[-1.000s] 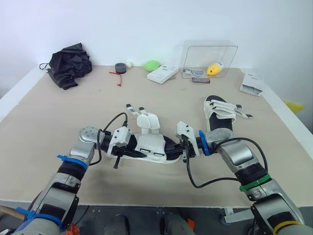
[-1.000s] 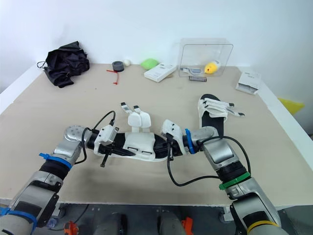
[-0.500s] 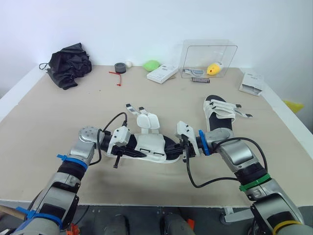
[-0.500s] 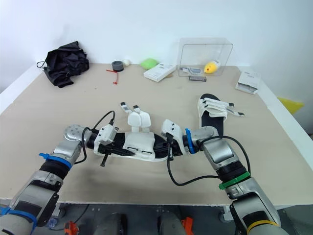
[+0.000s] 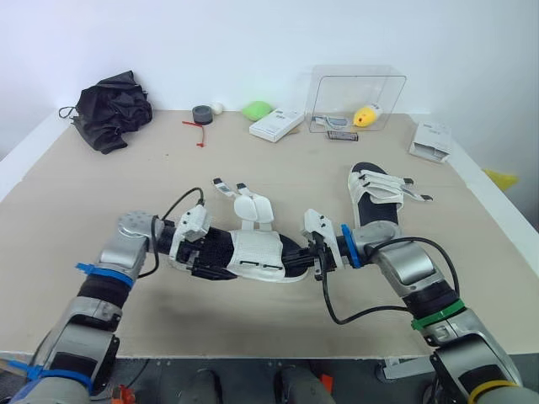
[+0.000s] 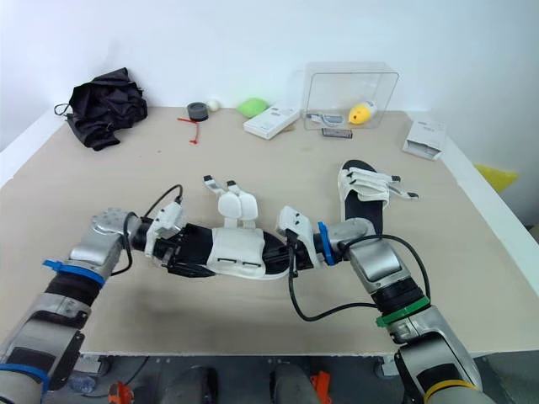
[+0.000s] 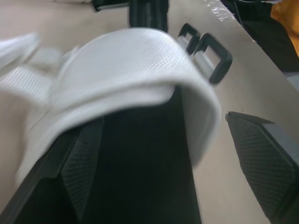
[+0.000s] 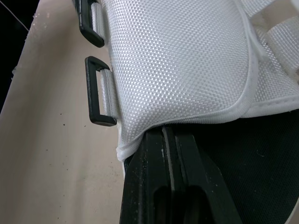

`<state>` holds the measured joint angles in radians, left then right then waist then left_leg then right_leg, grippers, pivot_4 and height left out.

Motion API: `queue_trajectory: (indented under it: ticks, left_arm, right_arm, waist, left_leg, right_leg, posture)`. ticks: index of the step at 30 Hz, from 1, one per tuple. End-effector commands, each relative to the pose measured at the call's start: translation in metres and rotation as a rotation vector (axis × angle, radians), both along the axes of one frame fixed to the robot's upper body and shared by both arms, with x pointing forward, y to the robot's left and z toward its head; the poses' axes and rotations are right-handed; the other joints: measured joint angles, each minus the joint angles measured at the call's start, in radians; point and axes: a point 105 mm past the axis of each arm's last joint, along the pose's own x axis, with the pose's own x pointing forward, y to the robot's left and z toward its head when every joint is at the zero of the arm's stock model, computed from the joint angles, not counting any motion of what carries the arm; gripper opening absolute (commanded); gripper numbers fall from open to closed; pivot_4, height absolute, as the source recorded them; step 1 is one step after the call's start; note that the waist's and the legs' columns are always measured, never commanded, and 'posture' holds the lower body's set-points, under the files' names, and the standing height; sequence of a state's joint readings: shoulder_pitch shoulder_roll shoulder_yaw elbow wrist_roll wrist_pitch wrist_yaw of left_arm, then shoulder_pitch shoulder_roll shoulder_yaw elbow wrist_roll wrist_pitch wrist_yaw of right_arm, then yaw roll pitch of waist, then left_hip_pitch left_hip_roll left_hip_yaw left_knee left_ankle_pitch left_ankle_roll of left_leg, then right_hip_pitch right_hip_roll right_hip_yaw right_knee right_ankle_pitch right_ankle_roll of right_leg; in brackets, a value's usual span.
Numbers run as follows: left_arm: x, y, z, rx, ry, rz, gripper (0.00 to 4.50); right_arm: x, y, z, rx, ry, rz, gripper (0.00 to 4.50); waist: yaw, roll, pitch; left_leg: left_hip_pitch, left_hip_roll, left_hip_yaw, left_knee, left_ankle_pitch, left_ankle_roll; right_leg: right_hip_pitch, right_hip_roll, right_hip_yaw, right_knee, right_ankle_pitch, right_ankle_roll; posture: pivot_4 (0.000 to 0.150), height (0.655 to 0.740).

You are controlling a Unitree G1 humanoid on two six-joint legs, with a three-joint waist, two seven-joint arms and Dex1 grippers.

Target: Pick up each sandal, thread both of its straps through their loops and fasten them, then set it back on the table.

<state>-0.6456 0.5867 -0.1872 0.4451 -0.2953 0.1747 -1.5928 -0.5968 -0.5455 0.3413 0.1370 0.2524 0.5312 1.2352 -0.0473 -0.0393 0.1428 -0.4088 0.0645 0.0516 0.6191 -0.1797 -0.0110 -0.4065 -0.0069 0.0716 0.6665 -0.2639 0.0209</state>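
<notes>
While the black-soled sandal with white fabric straps [image 5: 253, 252] is lying near the table's [image 5: 278, 168] 6 o'clock edge, its straps [image 5: 253, 206] flopping open toward 12 o'clock and clear of the black plastic loops [image 8: 96, 95], the task is looking barely begun, with the matching second sandal [image 5: 376, 195] waiting at 2 o'clock. The right tool [image 5: 315, 257] is staying shut, its tips tucked under the strap at the toe end. The left tool [image 5: 206, 255], hanging beside the heel a second ago, is now reaching in, fingers spread either side of it.
</notes>
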Motion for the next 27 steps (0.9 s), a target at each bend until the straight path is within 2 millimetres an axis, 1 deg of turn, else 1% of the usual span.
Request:
queue_trajectory:
  ticks: [1,2,4,6,7,9,11,12,14,16,18,21,23,27]
  left_arm:
    - [-0.013,0.01,0.033,-0.038,0.205,0.029,4.44]
    - [-0.016,0.011,0.038,-0.045,0.249,0.037,4.44]
    - [-0.017,0.018,0.061,-0.137,0.378,0.078,4.44]
    - [-0.009,0.025,0.076,-0.225,0.476,0.148,4.44]
    - [-0.005,0.027,0.079,-0.252,0.505,0.179,4.44]
    - [0.018,0.033,0.075,-0.321,0.541,0.327,4.44]
    - [0.046,0.039,0.061,-0.375,0.588,0.522,4.44]
    - [0.055,0.04,0.054,-0.383,0.621,0.598,4.44]
    - [0.067,0.039,0.044,-0.391,0.666,0.689,4.44]
    - [0.075,0.035,0.035,-0.402,0.709,0.742,4.44]
    - [0.08,0.031,0.03,-0.422,0.747,0.766,4.44]
    - [0.091,0.02,0.026,-0.465,0.789,0.815,4.44]
    - [0.099,0.014,0.025,-0.494,0.803,0.847,4.44]
    - [0.114,0.0,0.035,-0.602,0.84,0.892,4.44]
  right_arm:
    - [-0.002,-0.021,-0.038,-0.128,0.114,-0.107,0.0]
    - [-0.002,-0.021,-0.037,-0.128,0.114,-0.107,0.0]
    - [-0.002,-0.021,-0.037,-0.126,0.114,-0.106,0.0]
    - [-0.001,-0.02,-0.037,-0.125,0.114,-0.106,0.0]
    - [-0.001,-0.019,-0.037,-0.125,0.114,-0.106,0.0]
    - [0.0,-0.018,-0.037,-0.123,0.112,-0.105,0.0]
    - [0.0,-0.016,-0.036,-0.118,0.112,-0.104,0.0]
    - [0.0,-0.016,-0.036,-0.117,0.111,-0.104,0.0]
    - [0.0,-0.015,-0.036,-0.115,0.111,-0.103,0.0]
    - [0.0,-0.015,-0.036,-0.113,0.111,-0.103,0.0]
    - [0.0,-0.014,-0.035,-0.11,0.11,-0.104,0.0]
    - [0.0,-0.012,-0.034,-0.104,0.108,-0.104,0.0]
    - [0.0,-0.012,-0.034,-0.102,0.108,-0.104,0.0]
    - [0.0,-0.011,-0.033,-0.099,0.106,-0.109,0.0]
  waist:
    - [-0.001,-0.002,0.002]
    - [-0.001,-0.002,0.002]
    - [-0.001,-0.002,0.002]
    - [-0.001,-0.004,0.003]
    - [-0.001,-0.005,0.004]
    - [-0.001,-0.006,0.004]
    - [0.001,-0.006,0.004]
    - [0.001,-0.006,0.004]
    - [-0.001,-0.007,0.005]
    - [-0.002,-0.009,0.005]
    - [-0.003,-0.011,0.006]
    - [-0.002,-0.011,0.006]
    - [-0.002,-0.011,0.006]
    - [-0.002,-0.012,0.006]
  left_leg:
    - [0.0,0.0,0.0,0.0,0.0,0.0]
    - [-0.001,0.0,-0.001,-0.001,0.0,0.0]
    - [0.0,0.001,-0.001,-0.001,0.0,0.0]
    - [0.0,0.0,-0.001,-0.001,0.0,0.0]
    - [0.0,0.0,-0.001,0.0,0.0,0.0]
    - [-0.001,0.0,-0.002,-0.001,0.0,0.0]
    - [0.0,-0.001,-0.002,-0.001,0.0,0.0]
    - [0.001,-0.001,-0.003,-0.001,0.0,0.0]
    - [0.0,-0.001,-0.003,-0.001,0.0,0.0]
    - [0.0,-0.001,-0.002,-0.001,0.0,0.0]
    - [-0.001,-0.001,-0.001,-0.001,0.0,0.0]
    - [-0.003,-0.001,-0.001,-0.001,0.0,0.0]
    - [-0.003,-0.001,-0.002,-0.001,0.0,0.0]
    - [-0.003,-0.001,-0.001,-0.001,0.0,0.0]
  right_leg:
    - [-0.001,0.0,0.0,0.0,0.0,0.0]
    - [-0.001,0.0,0.0,0.0,0.0,0.0]
    - [-0.001,0.0,0.0,-0.001,0.0,0.0]
    - [-0.001,0.0,0.0,-0.001,-0.001,0.0]
    - [-0.001,0.0,0.0,-0.002,-0.001,0.0]
    - [-0.002,0.0,0.0,-0.002,-0.001,0.0]
    - [-0.001,-0.001,-0.001,-0.002,-0.001,0.0]
    - [0.0,-0.001,-0.001,-0.002,0.0,0.0]
    - [-0.001,0.0,-0.001,-0.002,0.0,0.0]
    - [-0.001,0.001,-0.001,-0.002,0.001,0.002]
    - [0.0,0.002,-0.001,-0.002,0.004,0.001]
    - [-0.001,0.003,-0.003,-0.002,0.006,0.001]
    - [-0.001,0.003,-0.003,-0.002,0.006,0.001]
    - [-0.001,0.002,-0.003,-0.002,0.007,0.001]
  posture:
    - [0.15,0.74]
    - [0.15,0.74]
    - [0.15,0.74]
    - [0.15,0.74]
    - [0.15,0.74]
    - [0.15,0.74]
    - [0.15,0.74]
    - [0.15,0.74]
    - [0.15,0.74]
    - [0.15,0.74]
    - [0.15,0.74]
    - [0.15,0.74]
    - [0.15,0.74]
    - [0.15,0.74]
